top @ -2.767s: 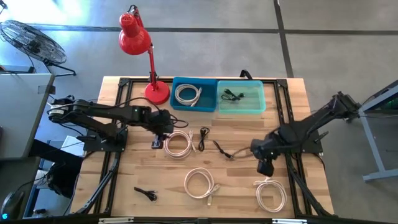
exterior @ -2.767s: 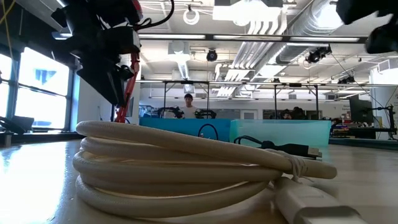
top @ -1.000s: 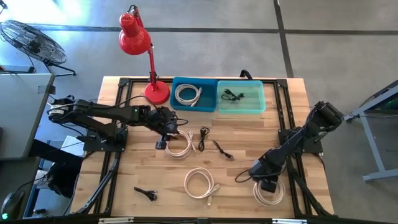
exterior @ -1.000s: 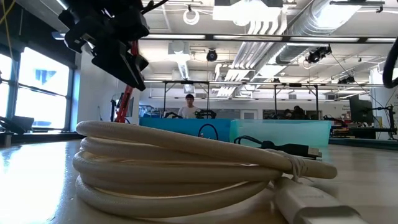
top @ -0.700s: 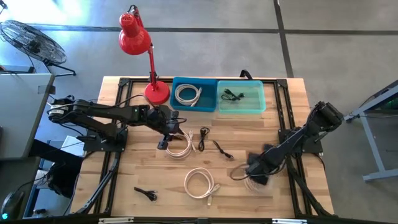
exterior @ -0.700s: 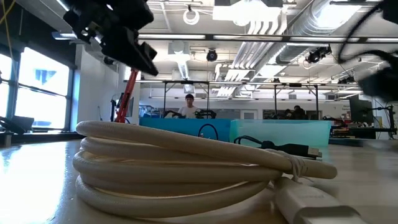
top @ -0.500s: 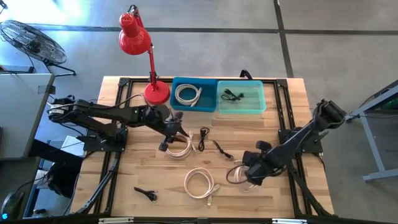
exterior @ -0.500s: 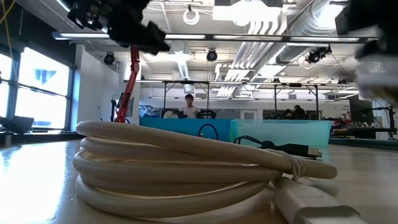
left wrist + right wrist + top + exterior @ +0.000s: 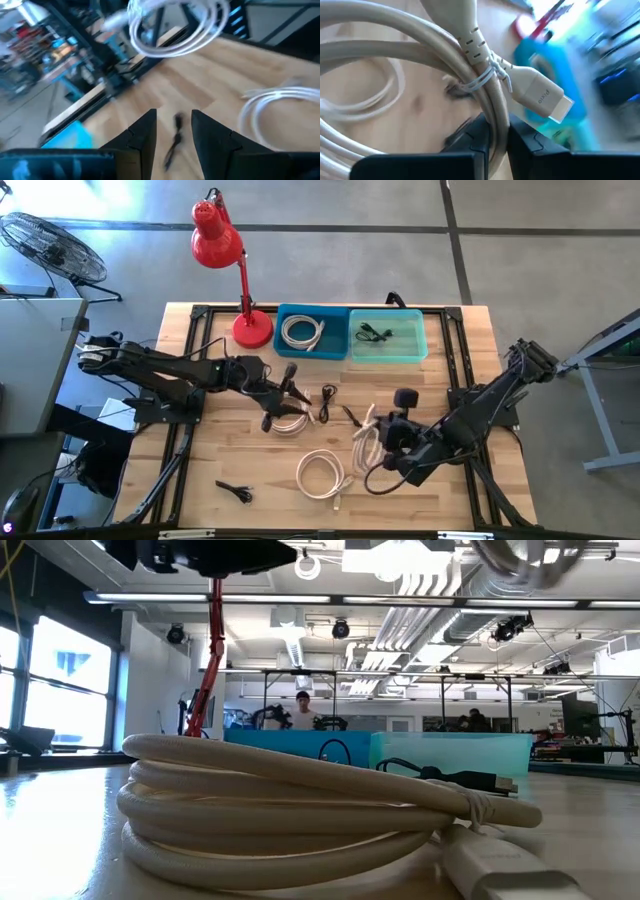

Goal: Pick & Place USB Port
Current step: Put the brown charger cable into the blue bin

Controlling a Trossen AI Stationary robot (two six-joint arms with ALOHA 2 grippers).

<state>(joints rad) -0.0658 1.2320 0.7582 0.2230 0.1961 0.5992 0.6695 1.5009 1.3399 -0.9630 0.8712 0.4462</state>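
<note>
A white USB cable coil (image 9: 368,445), bound with a tie, hangs above the table's middle. My right gripper (image 9: 388,440) is shut on it; in the right wrist view its plug (image 9: 540,96) sticks out past the fingers. My left gripper (image 9: 287,385) stands open above a second white coil (image 9: 288,417), which lies flat on the table. Nothing is between its fingers (image 9: 142,135). The low view shows my left gripper only at its top edge, along with the raised coil (image 9: 520,560). My right gripper pinches the coil's bundled strands (image 9: 496,107) between its two fingers, just below the tie and the plug. The fingers come from the table's right and lie across the strands. The coil is lifted clear of the table and hangs from the fingers as loose loops.
At the far edge a blue bin (image 9: 312,332) holds a white coil and a teal bin (image 9: 388,337) holds a black cable. A red lamp (image 9: 235,270) stands far left. A third white coil (image 9: 322,475) and black cables (image 9: 327,402) (image 9: 235,492) lie on the table.
My right gripper has gone from the near right corner toward the table's middle and up. It took the white coil with it, and the coil has been lifted clear of the table. My left gripper has risen, tipped forward and gone a little toward the right edge.
</note>
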